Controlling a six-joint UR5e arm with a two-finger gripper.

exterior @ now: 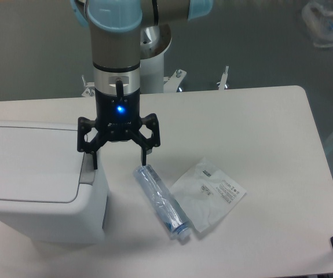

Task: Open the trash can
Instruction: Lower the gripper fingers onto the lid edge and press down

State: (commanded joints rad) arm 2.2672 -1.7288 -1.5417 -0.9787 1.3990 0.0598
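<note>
The white trash can [39,191] stands at the table's left with its flat lid [30,163] down. Its grey push tab [87,172] sits on the right rim. My gripper [120,160] hangs open just right of the can, pointing down, fingers spread wide. The left fingertip [95,163] is right above the grey tab; whether it touches is unclear. The right fingertip [145,157] hovers over the table near the bottle's upper end. Nothing is held between the fingers.
A clear crushed plastic bottle [161,202] lies on the table just right of the can. A white plastic packet [209,195] lies beside it. The robot's base [154,63] stands behind the table's far edge.
</note>
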